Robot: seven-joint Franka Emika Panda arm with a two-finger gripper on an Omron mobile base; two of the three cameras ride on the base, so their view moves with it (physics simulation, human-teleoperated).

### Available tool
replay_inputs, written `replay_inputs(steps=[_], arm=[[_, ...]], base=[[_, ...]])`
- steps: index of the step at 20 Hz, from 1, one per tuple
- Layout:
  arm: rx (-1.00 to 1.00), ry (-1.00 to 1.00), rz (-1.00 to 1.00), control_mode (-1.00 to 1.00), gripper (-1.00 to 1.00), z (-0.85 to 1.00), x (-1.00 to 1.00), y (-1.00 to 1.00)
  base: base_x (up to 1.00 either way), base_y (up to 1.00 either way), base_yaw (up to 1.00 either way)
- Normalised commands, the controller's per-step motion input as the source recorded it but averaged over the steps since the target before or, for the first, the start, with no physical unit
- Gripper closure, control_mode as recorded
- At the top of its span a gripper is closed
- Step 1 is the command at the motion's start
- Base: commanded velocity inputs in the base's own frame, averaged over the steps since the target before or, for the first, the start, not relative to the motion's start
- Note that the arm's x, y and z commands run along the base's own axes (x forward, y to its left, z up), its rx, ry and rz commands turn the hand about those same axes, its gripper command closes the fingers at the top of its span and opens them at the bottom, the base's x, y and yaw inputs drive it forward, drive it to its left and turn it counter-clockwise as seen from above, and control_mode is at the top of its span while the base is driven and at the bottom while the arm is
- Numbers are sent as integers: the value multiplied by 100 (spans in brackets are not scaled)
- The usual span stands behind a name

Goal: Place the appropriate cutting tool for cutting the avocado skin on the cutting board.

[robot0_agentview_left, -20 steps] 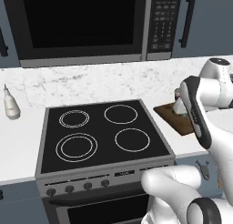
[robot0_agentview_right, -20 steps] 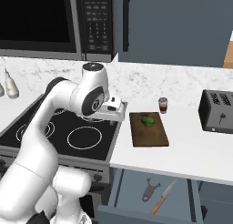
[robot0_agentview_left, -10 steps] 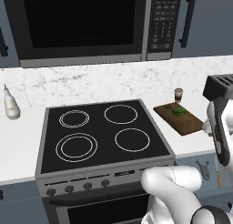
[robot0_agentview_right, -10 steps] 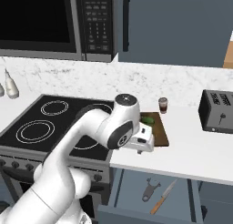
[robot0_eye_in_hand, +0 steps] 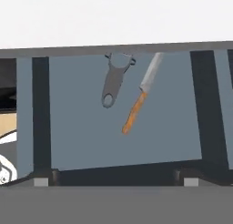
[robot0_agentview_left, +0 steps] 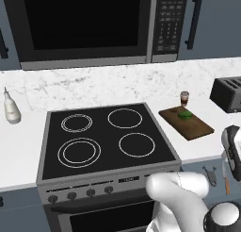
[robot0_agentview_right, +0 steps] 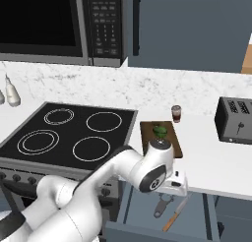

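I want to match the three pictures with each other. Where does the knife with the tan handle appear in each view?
Left base view: knife at the right edge, low, in the open drawer.
Right base view: knife at bottom centre-right, below the counter.
Hand view: knife right of centre, upper half.
Shared landmark: the grey metal utensil lying beside it.

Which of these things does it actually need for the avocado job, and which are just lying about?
Needed:
knife in the open drawer
avocado
cutting board

Just lying about:
grey metal utensil beside the knife
toaster
small jar
bottle
stove
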Motion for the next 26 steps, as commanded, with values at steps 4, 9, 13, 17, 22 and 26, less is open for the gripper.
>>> replay_inputs(steps=[4,9,13,17,22,26], arm=[[0,25,-5,-100,-100,-68,23,-66],[10,8,-5,-100,-100,-69,-5,-83],[12,-5,-1,-100,-100,-68,-6,-43],[14,-13,0,-100,-100,-60,0,-4],[11,-12,0,-100,-100,-39,1,0],[7,-4,0,-100,-100,-29,15,0]], base=[[0,0,0],[0,0,0],[0,0,0],[0,0,0],[0,0,0],[0,0,0]])
